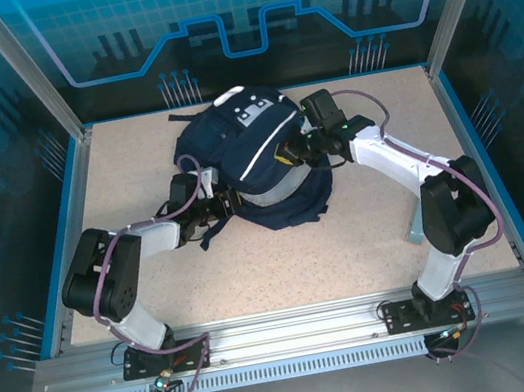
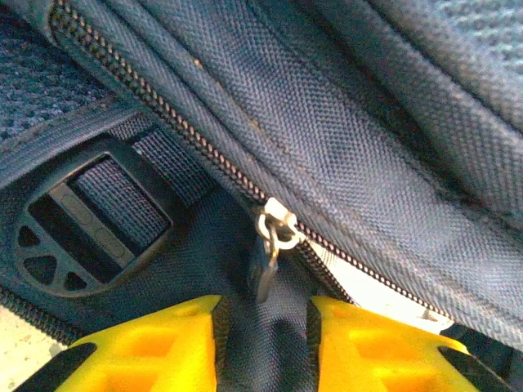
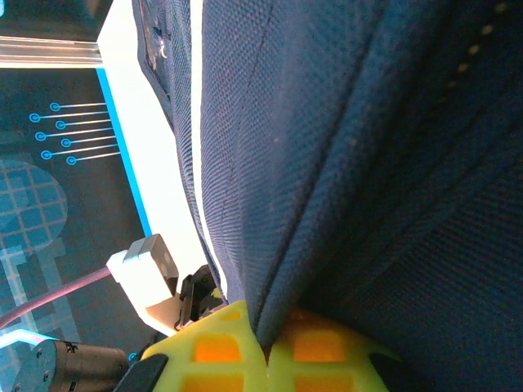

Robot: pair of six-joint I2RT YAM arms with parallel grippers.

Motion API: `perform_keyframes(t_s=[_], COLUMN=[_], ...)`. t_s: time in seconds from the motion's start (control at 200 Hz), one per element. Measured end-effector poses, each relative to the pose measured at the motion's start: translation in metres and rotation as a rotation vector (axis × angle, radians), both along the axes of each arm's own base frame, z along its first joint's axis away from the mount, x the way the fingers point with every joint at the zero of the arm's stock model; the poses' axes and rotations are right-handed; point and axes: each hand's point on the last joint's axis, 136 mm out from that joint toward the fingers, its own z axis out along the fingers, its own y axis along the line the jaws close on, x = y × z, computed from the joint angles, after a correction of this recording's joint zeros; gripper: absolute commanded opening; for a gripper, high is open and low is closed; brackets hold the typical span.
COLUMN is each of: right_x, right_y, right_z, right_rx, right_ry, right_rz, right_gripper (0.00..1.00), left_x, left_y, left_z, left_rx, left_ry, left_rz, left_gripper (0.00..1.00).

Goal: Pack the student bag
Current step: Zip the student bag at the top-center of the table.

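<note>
**Nearly on the zipper pull: close squarely, then draw along the track**

Just ahead of the left gripper point(image 2: 263, 331), centred in the gap between its yellow fingers, the small dark zipper pull point(image 2: 263, 271) hangs under its pale slider point(image 2: 278, 222). The fingers stand apart and neither touches the tab. To do this step well, the gripper likely needs to ease forward until the tab sits deep between the pads. It should then close on the tab alone, not on the fabric beneath, and pull in line with the zipper track point(image 2: 163, 122) rather than across it.

The right gripper point(image 3: 265, 336) is clamped on a fold of the student bag point(image 1: 225, 147), which should give tension to pull against. The bag lies between the two grippers, toward the far middle of the table point(image 1: 371, 238).

Left of the left gripper's fingers sits a black strap buckle point(image 2: 90, 216) on webbing, close enough to snag a finger. Right of the slider, a bright sliver shows where the teeth are parted. Loose dark straps point(image 1: 210, 234) trail beside the left gripper and could catch.
</note>
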Motion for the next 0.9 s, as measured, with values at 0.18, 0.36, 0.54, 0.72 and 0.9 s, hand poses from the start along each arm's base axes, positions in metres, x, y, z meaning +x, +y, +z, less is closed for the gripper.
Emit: perform_keyframes(t_s=[0.18,0.36,0.54,0.72,0.9], right_x=[0.000,0.000,0.001,0.001,0.001], right_y=[0.000,0.000,-0.002,-0.002,-0.002], right_z=[0.001,0.001,0.002,0.003,0.003], right_rx=[0.000,0.000,0.001,0.001,0.001], right_ry=[0.000,0.000,-0.003,-0.003,-0.004], right_rz=[0.000,0.000,-0.004,-0.004,-0.005], right_gripper=[0.00,0.00,0.00,0.00,0.00], left_x=[0.006,0.013,0.016,0.019,0.022], left_y=[0.004,0.006,0.006,0.005,0.003], left_z=[0.000,0.004,0.004,0.002,0.000], left_rx=[0.010,0.006,0.002,-0.003,-0.014], left_ry=[-0.014,-0.036,-0.040,-0.038,-0.031], left_rz=[0.022,0.030,0.033,0.029,0.013], left_gripper=[0.23,0.32,0.32,0.29,0.34])
